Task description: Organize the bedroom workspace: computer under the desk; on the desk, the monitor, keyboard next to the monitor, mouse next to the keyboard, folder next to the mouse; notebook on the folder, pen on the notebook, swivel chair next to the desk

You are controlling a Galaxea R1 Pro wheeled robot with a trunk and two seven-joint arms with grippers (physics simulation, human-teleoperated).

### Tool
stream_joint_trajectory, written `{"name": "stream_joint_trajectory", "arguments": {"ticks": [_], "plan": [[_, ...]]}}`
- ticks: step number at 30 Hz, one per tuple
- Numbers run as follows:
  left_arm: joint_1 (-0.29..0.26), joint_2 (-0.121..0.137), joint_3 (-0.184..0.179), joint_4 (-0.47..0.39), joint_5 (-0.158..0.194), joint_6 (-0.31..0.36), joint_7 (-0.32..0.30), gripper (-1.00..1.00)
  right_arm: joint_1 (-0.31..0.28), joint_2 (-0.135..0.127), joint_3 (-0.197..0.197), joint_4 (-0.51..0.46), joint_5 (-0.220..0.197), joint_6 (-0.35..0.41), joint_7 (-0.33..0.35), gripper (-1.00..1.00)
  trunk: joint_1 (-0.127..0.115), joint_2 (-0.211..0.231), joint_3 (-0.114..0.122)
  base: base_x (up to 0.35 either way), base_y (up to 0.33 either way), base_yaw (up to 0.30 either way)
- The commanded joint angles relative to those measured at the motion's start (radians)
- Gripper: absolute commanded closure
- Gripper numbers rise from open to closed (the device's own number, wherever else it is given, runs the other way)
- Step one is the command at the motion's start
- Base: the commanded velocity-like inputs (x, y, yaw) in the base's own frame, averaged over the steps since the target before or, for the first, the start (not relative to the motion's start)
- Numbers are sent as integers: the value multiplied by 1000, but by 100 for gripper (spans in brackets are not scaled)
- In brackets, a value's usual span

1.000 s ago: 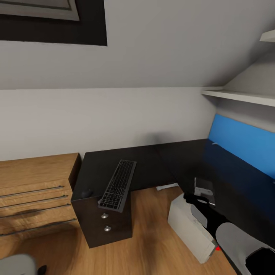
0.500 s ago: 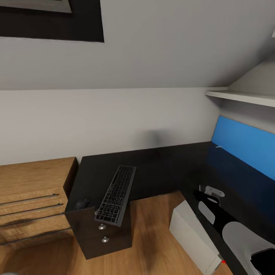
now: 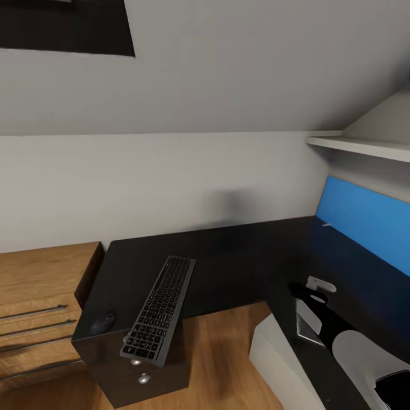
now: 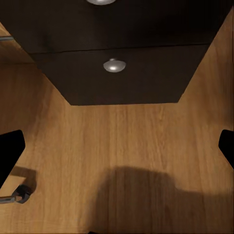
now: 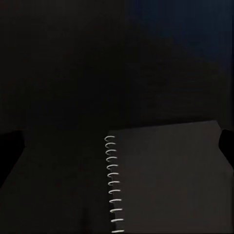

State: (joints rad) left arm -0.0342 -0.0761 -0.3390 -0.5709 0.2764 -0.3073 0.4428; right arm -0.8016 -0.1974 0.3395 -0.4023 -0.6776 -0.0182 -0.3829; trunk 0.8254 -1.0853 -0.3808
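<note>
The right gripper (image 5: 117,146) hangs spread wide over the notebook (image 5: 165,180) on the desk (image 3: 228,256); in the right wrist view its two dark fingertips (image 5: 9,151) stand at either edge with nothing between them. By my judgement that notebook has just been put down on the desk and let go, so the arm should now draw away from it.

The notebook is dark grey, almost the colour of the desk, with a white spiral binding down one side. In the head view it lies on the desk's right wing, partly under the right arm (image 3: 353,353).

The left gripper (image 4: 117,146) is likewise open and empty, above the wooden floor (image 4: 117,146) in front of the desk's drawer unit (image 4: 122,83).

The keyboard (image 3: 159,310) lies on the desk's left end, its near end overhanging the edge. The mouse (image 3: 102,323) sits beside it.
</note>
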Motion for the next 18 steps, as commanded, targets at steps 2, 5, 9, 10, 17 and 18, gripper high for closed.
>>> {"name": "stream_joint_trajectory", "arguments": {"ticks": [2,5,9,10,17,18], "plan": [[-1,1,-8,0,11,-6,6,-100,0,-2,9,-1,-10,-3,-7,-100,0,-1,-1,78,-148,0],[-1,1,-8,0,11,-6,6,-100,-1,-5,8,-1,-10,-4,-8,-100,0,-1,-1,40,-75,0],[-1,1,-8,-1,12,-6,7,-100,-1,-11,8,0,-10,-5,-10,-100,0,-1,-1,18,-35,0],[-1,1,-8,-2,12,-6,7,-100,-1,-19,7,1,-10,-4,-11,-100,0,-1,-1,8,-15,0],[-1,1,-9,-9,12,-7,6,-100,-1,-51,6,7,-11,0,-13,-100,0,-1,-1,4,-7,0],[-1,0,-10,-10,12,-7,6,-100,-1,-61,6,19,-11,1,-13,-100,0,-1,-1,1,-2,0]]}}
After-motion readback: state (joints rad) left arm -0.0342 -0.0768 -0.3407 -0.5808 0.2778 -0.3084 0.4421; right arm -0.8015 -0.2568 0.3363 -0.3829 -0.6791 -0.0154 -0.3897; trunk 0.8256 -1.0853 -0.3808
